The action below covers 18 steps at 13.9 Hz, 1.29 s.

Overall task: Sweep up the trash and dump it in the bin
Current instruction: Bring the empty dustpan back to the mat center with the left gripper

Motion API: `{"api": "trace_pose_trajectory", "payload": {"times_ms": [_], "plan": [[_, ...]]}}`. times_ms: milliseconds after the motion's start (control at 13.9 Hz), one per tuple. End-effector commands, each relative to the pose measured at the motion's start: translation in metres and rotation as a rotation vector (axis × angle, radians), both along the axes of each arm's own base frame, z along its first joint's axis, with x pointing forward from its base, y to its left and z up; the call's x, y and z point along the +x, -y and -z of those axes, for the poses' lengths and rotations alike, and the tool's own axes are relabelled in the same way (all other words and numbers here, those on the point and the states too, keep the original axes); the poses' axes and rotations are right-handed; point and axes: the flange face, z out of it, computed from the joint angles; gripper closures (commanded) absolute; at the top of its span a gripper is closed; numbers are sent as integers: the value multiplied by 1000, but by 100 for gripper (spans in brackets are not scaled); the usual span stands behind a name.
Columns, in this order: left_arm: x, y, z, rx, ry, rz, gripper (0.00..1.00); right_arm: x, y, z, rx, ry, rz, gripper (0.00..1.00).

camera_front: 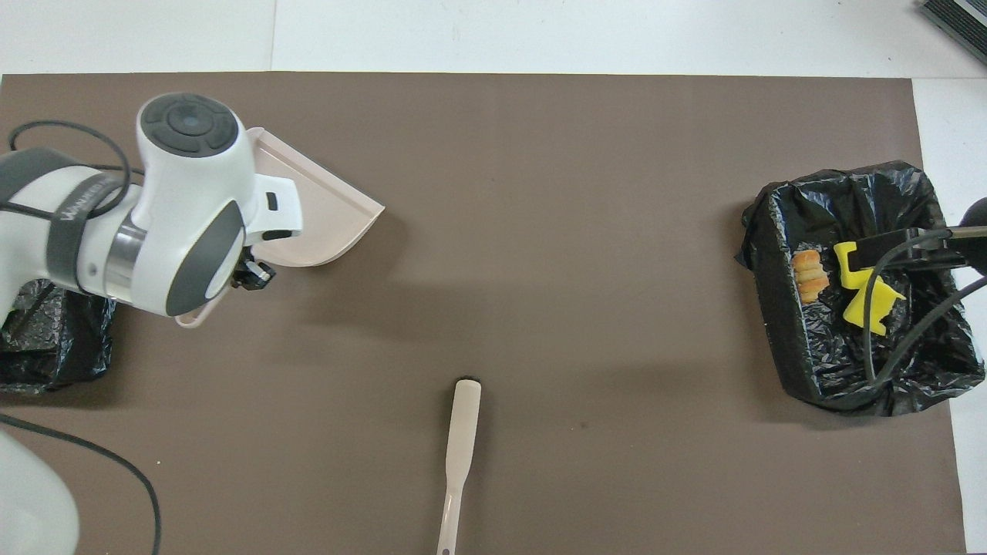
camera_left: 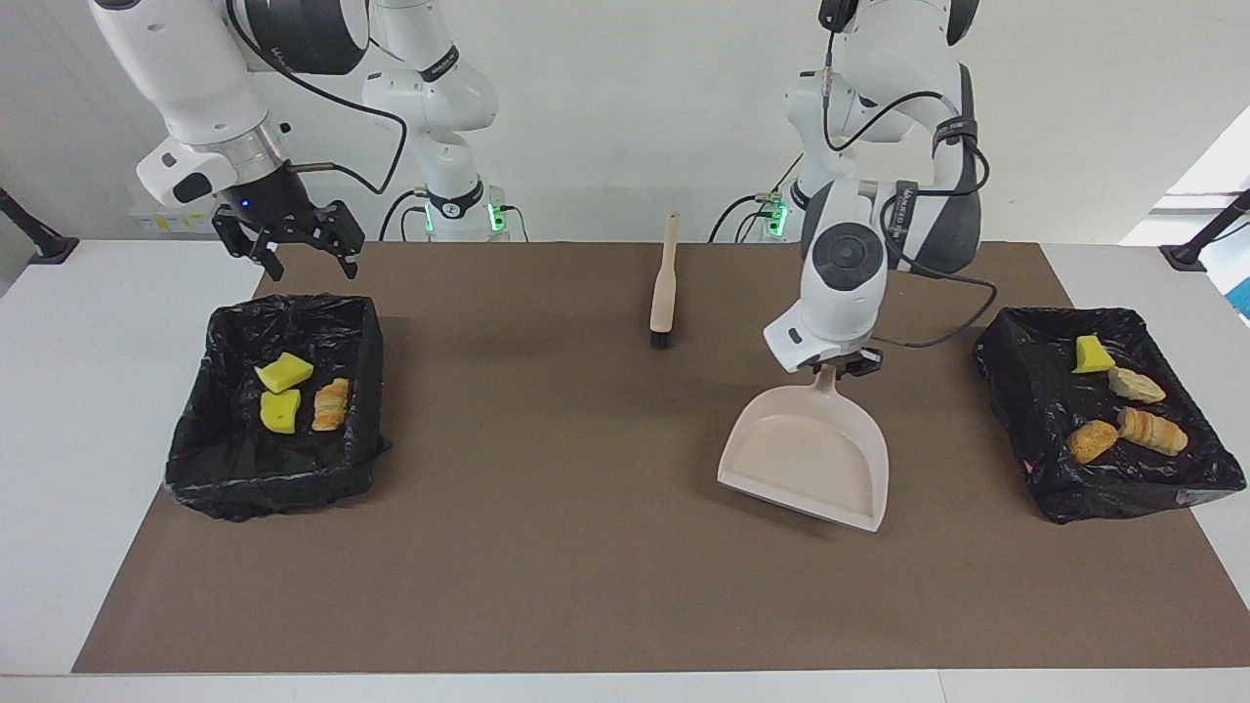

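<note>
The bench (camera_left: pixel 605 586) carries a brown mat with a black-lined bin at each end. The bin (camera_left: pixel 278 410) under the right end effector (camera_left: pixel 290 249) holds two yellow sponge chunks (camera_left: pixel 281 391) and one pastry piece (camera_left: pixel 331 404). The bin (camera_left: pixel 1104 410) beside the left end effector (camera_left: pixel 842 366), toward that arm's end, holds one sponge chunk (camera_left: pixel 1092 354) and three pastry pieces (camera_left: pixel 1133 415). All seven scraps lie inside the bins and none shows on the mat, so the sweeping and dumping look finished.

The dustpan (camera_left: pixel 811 459) hangs below the left end effector, which pinches its handle; the pan looks empty, its mouth toward the bench edge away from the robots, probably on its way to being set down. The right end effector hovers over the middle of its bin with fingers spread, holding nothing, likely waiting.

The brush (camera_left: pixel 665 288) lies flat on the mat between the two end effectors, bristles pointing away from the robots, released by both.

The facing view shows both bins' contents and the pinch on the handle. In the overhead view the left arm covers part of the dustpan (camera_front: pixel 324 208) and part of its bin, while a black part of the right arm crosses the sponge (camera_front: pixel 860 293) in the other.
</note>
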Motion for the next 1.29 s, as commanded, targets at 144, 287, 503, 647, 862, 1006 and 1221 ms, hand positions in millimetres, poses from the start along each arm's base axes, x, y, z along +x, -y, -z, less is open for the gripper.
{"api": "trace_pose_trajectory", "payload": {"times_ms": [144,287,503,647,862,1006,1221], "plan": [[-8,77,2,-14,52,-190,100,-3,0,-1,11,13,16,0],[-7,112,13,-15,54,-210,100,-3,0,-1,11,13,16,0],[-3,153,37,-28,58,-236,100,-3,-1,-1,12,12,14,0],[-3,156,36,-45,54,-238,100,-3,-2,-1,15,12,14,0],[-13,168,35,-56,57,-209,63,-3,-1,-1,15,12,16,0],[-16,168,35,-56,55,-205,6,-3,-2,-1,15,12,14,0],[-20,160,27,-48,56,-207,0,-3,-2,-1,15,12,14,0]]}}
